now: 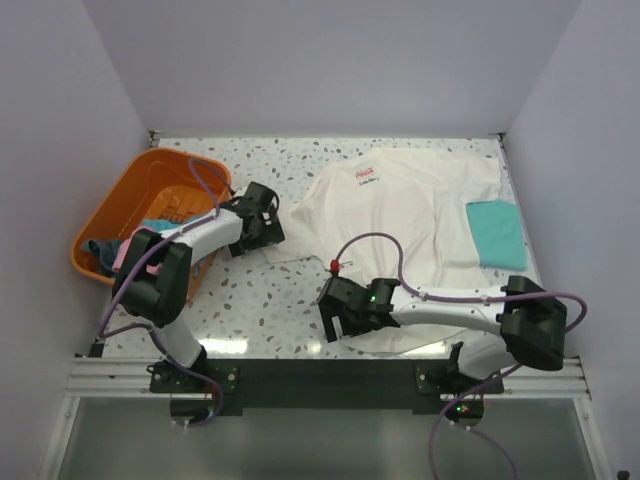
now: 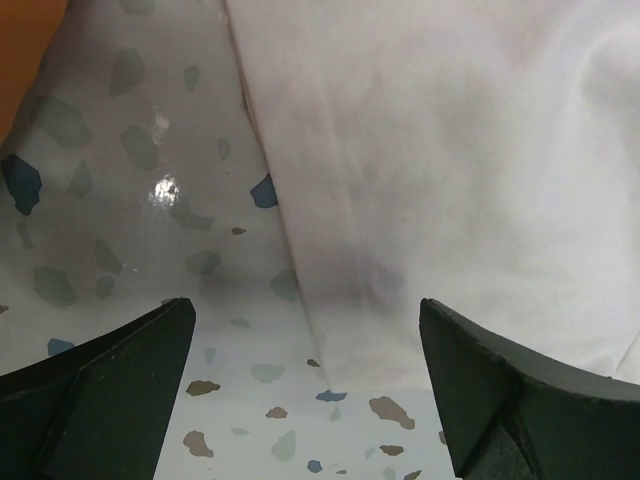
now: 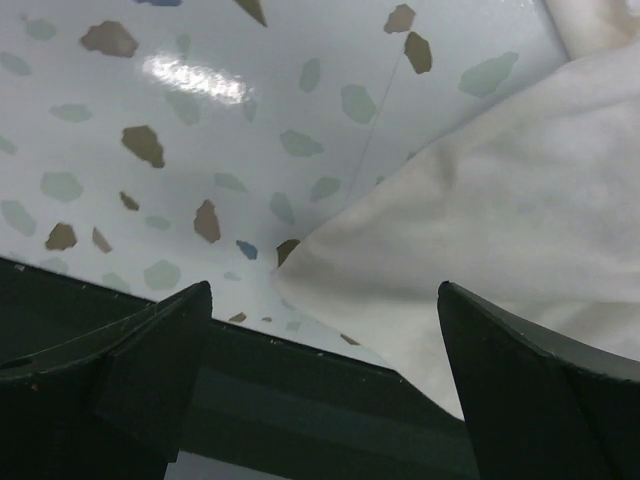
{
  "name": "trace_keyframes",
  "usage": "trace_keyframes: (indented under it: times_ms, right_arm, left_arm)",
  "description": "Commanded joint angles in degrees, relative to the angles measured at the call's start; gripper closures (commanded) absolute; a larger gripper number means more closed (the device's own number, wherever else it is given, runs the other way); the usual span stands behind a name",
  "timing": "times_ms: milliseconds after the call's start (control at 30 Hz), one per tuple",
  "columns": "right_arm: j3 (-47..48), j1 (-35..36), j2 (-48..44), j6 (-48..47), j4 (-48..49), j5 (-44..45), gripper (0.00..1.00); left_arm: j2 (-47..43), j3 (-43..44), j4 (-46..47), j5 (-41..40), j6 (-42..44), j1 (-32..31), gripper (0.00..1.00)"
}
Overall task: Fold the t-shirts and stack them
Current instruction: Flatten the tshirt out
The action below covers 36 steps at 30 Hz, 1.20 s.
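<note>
A large cream-white t-shirt (image 1: 400,215) with a small red logo (image 1: 368,170) lies spread over the right half of the table. A teal-green t-shirt (image 1: 497,232) rests folded on its right side. My left gripper (image 1: 268,232) hovers open at the shirt's left edge. In the left wrist view that white edge (image 2: 420,180) runs between the black fingers (image 2: 110,390) of this gripper (image 2: 305,385), untouched. My right gripper (image 1: 338,320) is open at the shirt's near-left corner. In the right wrist view this gripper (image 3: 325,380) straddles the corner (image 3: 470,240) just above the table's front edge.
An orange plastic basket (image 1: 125,205) with more clothes inside stands at the left, tilted against the wall. The black front rail (image 3: 300,400) runs right under the right gripper. Speckled tabletop (image 1: 260,290) shows between the two arms. Walls enclose the table on three sides.
</note>
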Motion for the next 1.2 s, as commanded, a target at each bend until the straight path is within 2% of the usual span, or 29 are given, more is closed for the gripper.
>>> trace_keyframes:
  times_ms: [0, 100, 133, 200, 233, 300, 333, 400, 433, 533, 733, 833, 867, 900, 967, 1033, 1067, 1100, 1167]
  right_arm:
    - [1.05, -0.11, 2.72, 9.6, -1.31, 5.27, 0.01]
    - [-2.45, -1.33, 2.73, 14.08, -2.36, 5.18, 0.01]
    - [-3.69, -2.91, 2.29, 15.05, -2.45, 4.92, 0.01]
    - [-7.81, -5.28, -0.59, 15.76, -0.88, 2.48, 0.01]
    - [-9.31, -8.34, -1.75, 15.59, -0.18, 1.5, 0.01]
    - [-12.73, -12.83, -5.77, 15.06, 0.36, 0.35, 0.01]
    - [-13.36, -13.98, -7.28, 14.97, -0.16, 0.79, 0.01]
    - [-13.81, -16.79, -10.61, 13.92, -3.14, 3.15, 0.01]
    - [-13.81, -17.85, -11.59, 13.31, -4.11, 3.86, 0.01]
    - [-13.98, -22.95, -14.14, 10.5, -7.37, 6.05, 0.01]
    - [-13.99, -32.88, -13.54, 3.73, -6.77, 8.17, 0.01]
    - [-12.85, -37.02, -12.31, -0.23, -3.69, 7.12, 0.01]
    - [-12.32, -37.46, -11.35, -1.89, -2.64, 6.07, 0.01]
    - [-10.92, -37.55, -11.08, -2.6, -2.37, 5.28, 0.01]
    - [-9.95, -37.55, -11.42, -4.87, -0.8, 3.35, 0.01]
    - [-8.98, -37.46, -12.74, -5.94, -0.7, 1.32, 0.01]
    - [-8.19, -37.55, -14.57, -6.56, -1.31, 0.45, 0.01]
    - [-7.84, -37.38, -15.89, -6.65, -2.18, 0.26, 0.01]
    - [-7.22, -37.37, -18.27, -6.74, -5.16, 0.0, 0.02]
  left_arm:
    - [-1.4, 0.28, 4.12, 1.36, -0.66, 0.13, 0.0]
    - [-1.23, -1.22, 4.56, 1.79, -0.22, 0.13, 0.01]
    - [-0.44, -1.66, 4.65, 2.49, 0.21, -0.13, 0.14]
    - [0.18, -3.68, 6.23, 5.04, 0.57, -1.01, 0.31]
    - [0.79, -4.29, 6.32, 5.14, 0.48, -1.62, 0.49]
    - [1.85, -6.14, 6.4, 5.05, -0.74, -3.73, 0.6]
    - [2.29, -6.67, 6.32, 5.4, -1.27, -4.26, 0.79]
    - [3.17, -8.51, 6.58, 7.24, -2.76, -6.19, 0.95]
    - [3.08, -9.39, 6.58, 7.68, -3.73, -6.98, 1.0]
    - [0.98, -13.78, 7.9, 10.41, -7.42, -11.19, 1.0]
    - [-5.26, -20.47, 10.36, 14.89, -17.16, -25.76, 1.0]
    - [-7.63, -20.21, 8.7, 14.89, -19.29, -30.09, 0.98]
    - [-8.07, -19.43, 7.82, 14.89, -19.73, -32.19, 0.92]
    - [-9.12, -18.9, 7.29, 14.55, -19.91, -33.17, 0.78]
    - [-10.45, -16.8, 4.84, 12.8, -19.82, -35.2, 0.57]
    - [-12.99, -14.16, 1.25, 11.04, -19.03, -36.16, 0.33]
    - [-15.09, -13.45, -0.17, 9.11, -18.68, -36.17, 0.11]
    - [-16.33, -12.75, -1.66, 7.79, -18.68, -36.17, 0.01]
    - [-18.7, -11.34, -6.41, 3.15, -18.24, -36.08, 0.0]
